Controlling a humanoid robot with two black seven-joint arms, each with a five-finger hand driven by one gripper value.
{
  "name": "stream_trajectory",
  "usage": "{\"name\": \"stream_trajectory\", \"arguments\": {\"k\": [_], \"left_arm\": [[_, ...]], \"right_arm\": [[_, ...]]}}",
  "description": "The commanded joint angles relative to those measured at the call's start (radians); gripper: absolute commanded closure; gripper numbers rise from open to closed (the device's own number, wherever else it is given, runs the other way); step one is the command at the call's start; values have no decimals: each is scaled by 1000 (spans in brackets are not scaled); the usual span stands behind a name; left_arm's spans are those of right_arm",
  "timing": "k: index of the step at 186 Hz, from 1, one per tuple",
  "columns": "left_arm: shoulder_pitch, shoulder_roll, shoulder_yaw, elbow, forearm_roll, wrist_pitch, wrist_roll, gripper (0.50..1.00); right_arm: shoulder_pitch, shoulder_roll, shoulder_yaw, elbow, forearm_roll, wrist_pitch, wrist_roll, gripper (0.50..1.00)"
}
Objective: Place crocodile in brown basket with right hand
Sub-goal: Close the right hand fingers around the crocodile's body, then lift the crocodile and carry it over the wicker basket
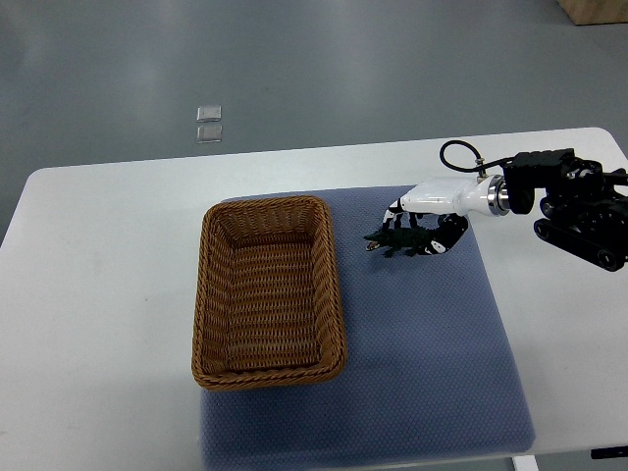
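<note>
Right hand (pixel 427 221) is wrapped on the crocodile (pixel 392 241); its fingers (pixel 449 238) cover the tail half, so I only get the front end. Can't tell if it touches the mat (pixel 422 353). Right arm (pixel 579 211) is cut off at the picture's right side, over the table's (pixel 98 294) right edge. Table's near-left corner is cut off too. Basket (pixel 334 285) hides part of the mat's left edge. Two pale squares (pixel 208 123) beyond the table's far edge: too small to tell. Brown thing (pixel 597 10), cropped.
</note>
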Motion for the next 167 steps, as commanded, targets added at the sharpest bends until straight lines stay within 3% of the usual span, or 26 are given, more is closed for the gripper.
{"name": "stream_trajectory", "arguments": {"k": [1,167], "left_arm": [[-1,0,0,0,0,0,0,500],[0,0,0,0,0,0,0,500]], "right_arm": [[0,-7,10,-2,20,0,6,989],[20,-16,64,-25,74,2,66,1000]]}}
